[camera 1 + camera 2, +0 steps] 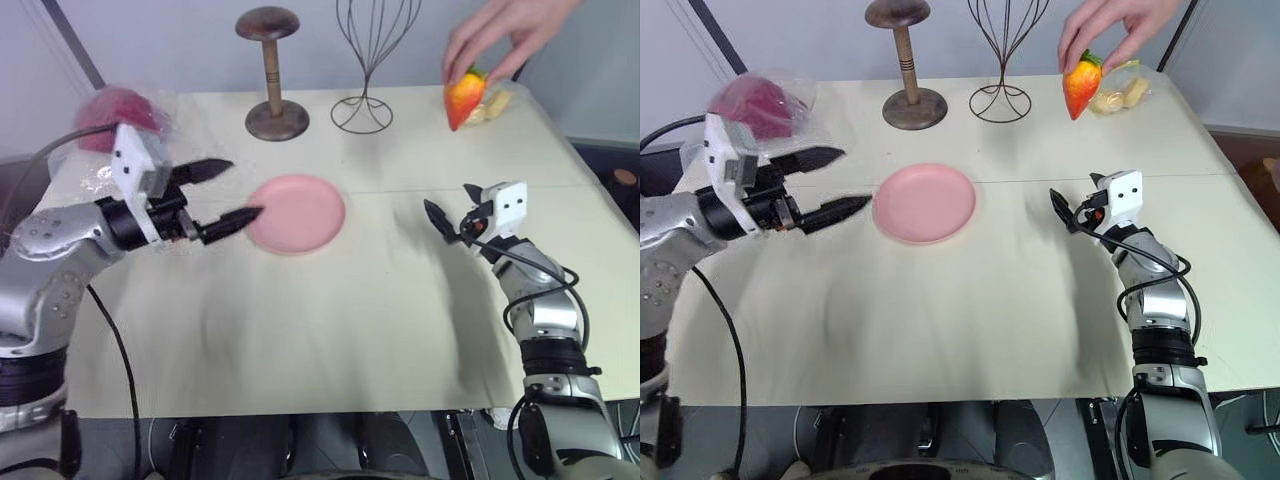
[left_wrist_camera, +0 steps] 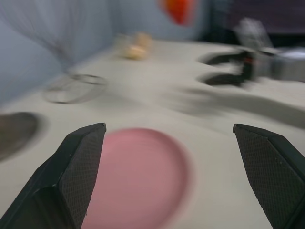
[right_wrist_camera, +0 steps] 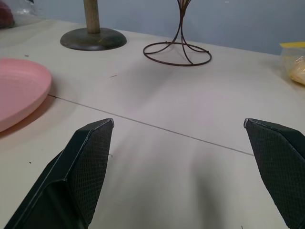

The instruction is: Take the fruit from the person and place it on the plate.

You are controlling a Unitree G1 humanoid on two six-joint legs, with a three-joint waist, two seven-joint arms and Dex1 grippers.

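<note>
A person's hand holds the orange-red fruit above the table's far right. The pink plate lies flat near the table's middle. My left gripper is raised just left of the plate, pointing across it, open with nothing between its fingers. My right gripper hovers open and empty over the table, right of the plate and nearer to me than the fruit. In the left wrist view, the plate lies ahead between the fingers and the fruit is far beyond.
A wooden stand and a wire stand are at the table's back. A clear bag of pale yellow pieces lies behind the fruit. A dark red lump in clear plastic sits at the far left.
</note>
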